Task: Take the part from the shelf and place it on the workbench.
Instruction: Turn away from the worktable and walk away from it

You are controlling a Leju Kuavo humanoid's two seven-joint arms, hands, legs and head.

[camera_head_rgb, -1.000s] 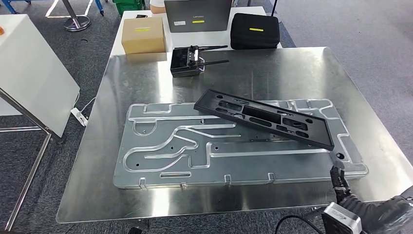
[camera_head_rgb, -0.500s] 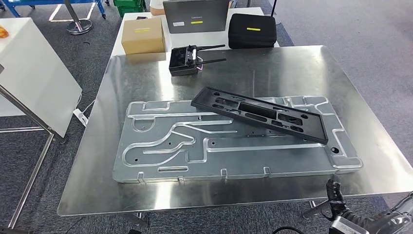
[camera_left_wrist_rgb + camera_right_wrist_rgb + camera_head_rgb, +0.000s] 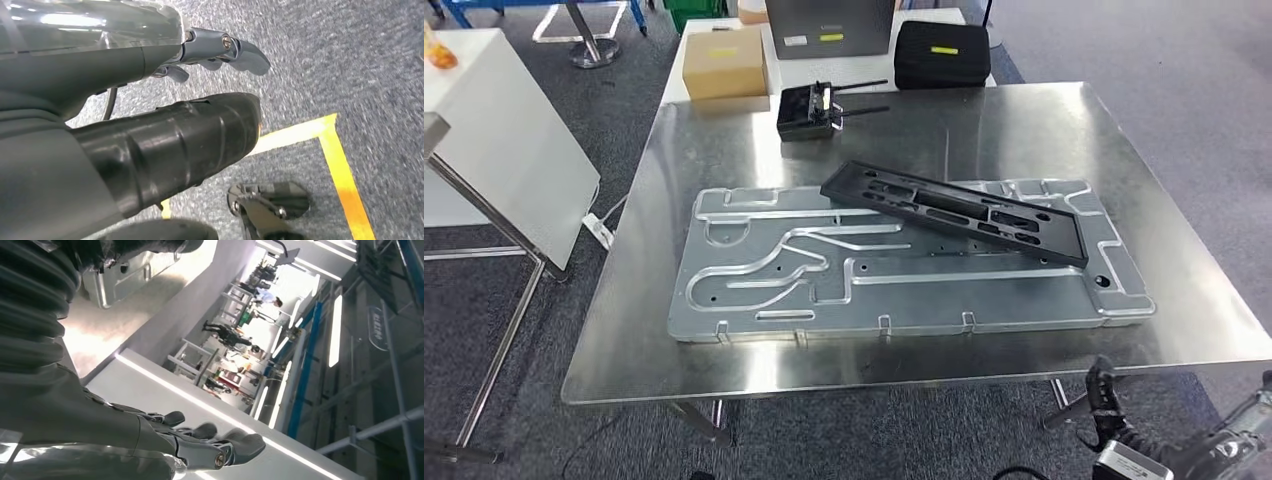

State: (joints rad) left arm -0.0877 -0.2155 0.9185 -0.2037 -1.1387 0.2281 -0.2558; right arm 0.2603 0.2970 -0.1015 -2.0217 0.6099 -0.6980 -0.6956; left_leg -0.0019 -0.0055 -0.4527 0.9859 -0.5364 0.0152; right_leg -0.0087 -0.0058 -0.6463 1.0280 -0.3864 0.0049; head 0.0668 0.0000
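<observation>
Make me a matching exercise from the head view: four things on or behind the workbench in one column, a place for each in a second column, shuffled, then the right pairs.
Things:
1. black part
2. remote controller
3. cardboard box
4. black case

Places:
A. on the white table behind the workbench, to the right of the laptop
B. lying across the machined metal plate
C. on the workbench's far edge, antennas pointing right
D. on the white table behind the workbench, to the left of the laptop

Pairs: 1-B, 2-C, 3-D, 4-A
</observation>
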